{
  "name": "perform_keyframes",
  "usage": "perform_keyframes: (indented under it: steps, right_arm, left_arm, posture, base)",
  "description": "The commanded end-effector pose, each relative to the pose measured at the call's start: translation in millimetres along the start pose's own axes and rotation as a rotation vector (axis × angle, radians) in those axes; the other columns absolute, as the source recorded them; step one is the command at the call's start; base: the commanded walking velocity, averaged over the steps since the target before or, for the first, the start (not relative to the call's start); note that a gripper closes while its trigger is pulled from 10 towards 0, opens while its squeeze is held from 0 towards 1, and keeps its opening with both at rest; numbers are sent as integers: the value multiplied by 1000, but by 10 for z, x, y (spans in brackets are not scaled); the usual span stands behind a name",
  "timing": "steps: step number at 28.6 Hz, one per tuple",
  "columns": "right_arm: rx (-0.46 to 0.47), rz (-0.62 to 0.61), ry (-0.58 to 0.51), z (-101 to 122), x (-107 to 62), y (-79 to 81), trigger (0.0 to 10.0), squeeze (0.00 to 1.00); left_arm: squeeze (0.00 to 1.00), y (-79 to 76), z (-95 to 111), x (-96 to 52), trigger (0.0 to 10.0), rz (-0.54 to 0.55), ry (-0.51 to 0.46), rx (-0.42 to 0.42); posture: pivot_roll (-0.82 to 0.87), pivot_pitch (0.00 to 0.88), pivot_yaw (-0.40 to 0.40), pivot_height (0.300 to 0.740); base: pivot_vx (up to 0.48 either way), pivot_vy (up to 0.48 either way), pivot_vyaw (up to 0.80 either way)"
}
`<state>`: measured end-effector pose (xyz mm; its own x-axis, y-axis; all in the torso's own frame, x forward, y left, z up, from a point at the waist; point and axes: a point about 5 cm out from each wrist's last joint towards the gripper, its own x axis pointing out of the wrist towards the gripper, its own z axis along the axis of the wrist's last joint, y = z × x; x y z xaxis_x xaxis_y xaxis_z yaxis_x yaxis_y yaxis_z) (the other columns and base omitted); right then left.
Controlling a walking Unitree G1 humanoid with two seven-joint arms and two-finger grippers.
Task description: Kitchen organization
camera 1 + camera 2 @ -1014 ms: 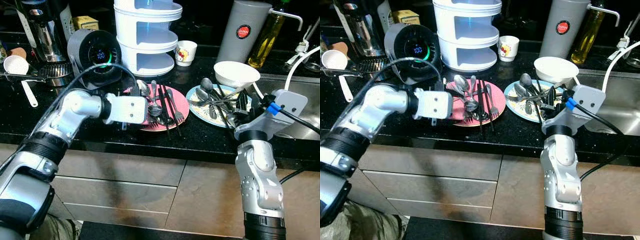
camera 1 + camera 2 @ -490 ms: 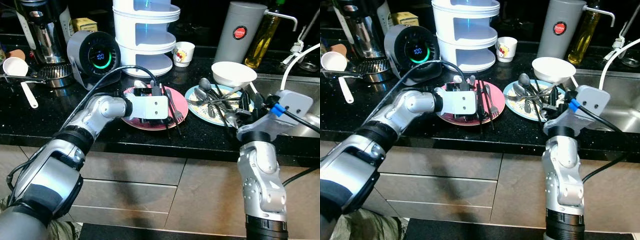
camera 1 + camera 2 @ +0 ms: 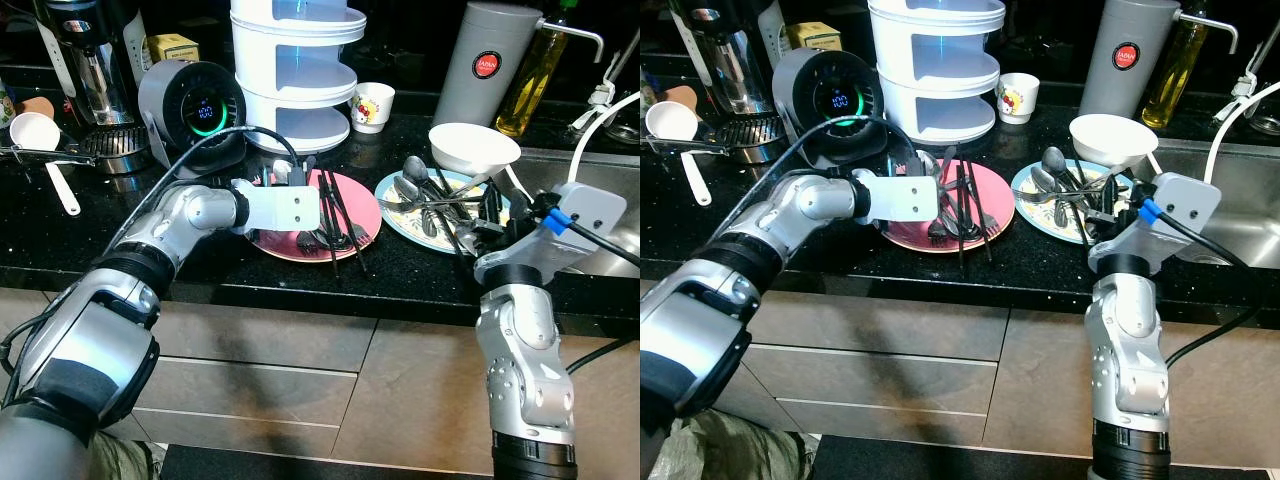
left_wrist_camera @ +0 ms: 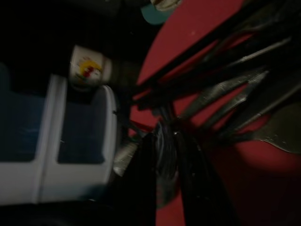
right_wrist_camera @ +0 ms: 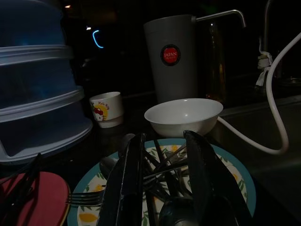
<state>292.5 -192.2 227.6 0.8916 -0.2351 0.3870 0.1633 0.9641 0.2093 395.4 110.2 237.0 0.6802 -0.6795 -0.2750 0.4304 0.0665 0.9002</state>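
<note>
A pink plate (image 3: 278,243) on the black counter carries forks, spoons and black chopsticks (image 3: 340,215). My left gripper (image 3: 323,205) lies low over this plate, its fingers (image 4: 188,165) closed together on a thin silvery utensil among the pile. To the right a flowered, blue-rimmed plate (image 3: 392,218) holds more spoons and forks (image 3: 425,195), with a white bowl (image 3: 474,148) resting on its far edge. My right gripper (image 5: 164,136) hovers at the near side of that plate, open, with its fingers (image 5: 131,179) straddling the cutlery.
Behind the plates stand a white tiered container (image 3: 295,70), a small printed cup (image 3: 372,105), a round black device with a green ring (image 3: 190,105), a grey thermos (image 3: 490,60) and an oil bottle (image 3: 530,75). The sink (image 3: 610,215) lies right. Coffee gear (image 3: 90,60) stands far left.
My left gripper reached further right across the pink plate, then drew back slightly left. The right arm has hardly moved.
</note>
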Motion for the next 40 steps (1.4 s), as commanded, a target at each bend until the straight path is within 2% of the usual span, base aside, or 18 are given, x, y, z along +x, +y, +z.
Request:
perform_keyframes:
  steps: [1, 10, 11, 12, 16, 20, 22, 23, 24, 25, 26, 27, 29, 30, 34, 37, 39, 40]
  right_arm:
    - [5, -1, 7, 3, 8, -2, 10000, 0]
    - [6, -6, 7, 1, 1, -4, 10000, 0]
    - [6, -4, 7, -1, 3, -3, 10000, 0]
    - [6, -4, 8, -2, 5, -3, 10000, 0]
    - [8, -2, 5, -1, 17, 4, 10000, 0]
    - [10, 3, 3, 4, 23, 11, 10000, 0]
    - [10, 5, 0, 6, 24, 13, 10000, 0]
    - [10, 5, 0, 6, 24, 13, 10000, 0]
    - [10, 3, -2, 9, 24, 11, 10000, 0]
    - [10, 3, -2, 9, 24, 11, 10000, 0]
    - [10, 2, -3, 11, 24, 9, 10000, 0]
    - [10, 2, -3, 11, 24, 9, 10000, 0]
    - [11, 1, -4, 14, 22, 7, 10000, 0]
    - [11, 1, -4, 14, 22, 7, 10000, 0]
    - [15, 3, -6, 20, 23, 2, 10000, 0]
    - [16, 3, -6, 20, 24, 1, 10000, 0]
    - [18, 2, -5, 18, 21, 1, 10000, 0]
    - [18, 2, -5, 18, 21, 1, 10000, 0]
  left_arm:
    - [0, -19, -12, -18, 0, -15, 5, 48]
    - [0, 196, 81, -143, 0, 238, -75, 16]
    - [0, 330, 114, -208, 7529, 371, -98, 5]
    - [0, 390, 129, -245, 10000, 432, -109, 0]
    - [0, 534, 178, -381, 10000, 607, -165, -48]
    - [0, 498, 259, -447, 10000, 681, -258, -140]
    - [0, 482, 230, -483, 10000, 742, -307, -365]
    - [0, 482, 230, -483, 10000, 742, -307, -365]
    - [0, 490, 209, -508, 10000, 786, -327, -481]
    - [0, 490, 209, -508, 10000, 786, -327, -481]
    - [0, 500, 190, -529, 10000, 821, -363, -625]
    - [0, 500, 190, -529, 10000, 821, -363, -625]
    - [0, 521, 149, -566, 10000, 871, -424, -855]
    - [0, 521, 149, -566, 10000, 871, -424, -855]
    - [0, 524, 11, -655, 10000, 894, -561, -1326]
    - [0, 525, -7, -678, 10000, 882, -604, -1411]
    - [0, 498, -35, -740, 10000, 801, -731, -1587]
    - [0, 498, -35, -740, 10000, 801, -731, -1587]
  posture:
    - [-3, 13, -13, 740]
    - [2, 12, -8, 740]
    - [2, 12, -8, 740]
    - [2, 12, -8, 740]
    - [2, 12, -8, 740]
    - [14, 11, -18, 740]
    - [10, 5, -11, 740]
    - [10, 5, -11, 740]
    - [9, 4, -9, 740]
    - [9, 4, -9, 740]
    - [9, 4, -9, 740]
    - [9, 4, -9, 740]
    - [4, 0, -9, 740]
    - [4, 0, -9, 740]
    - [3, 0, -11, 740]
    - [3, 0, -11, 740]
    - [3, 0, -8, 740]
    - [3, 0, -8, 740]
  base:
    - [0, 0, 0]
    - [0, 0, 0]
    - [0, 0, 0]
    - [0, 0, 0]
    - [0, 0, 0]
    - [0, 0, 0]
    - [0, 0, 0]
    - [0, 0, 0]
    - [0, 0, 0]
    - [0, 0, 0]
    - [0, 0, 0]
    - [0, 0, 0]
    - [0, 0, 0]
    - [0, 0, 0]
    - [0, 0, 0]
    - [0, 0, 0]
    - [0, 0, 0]
    - [0, 0, 0]
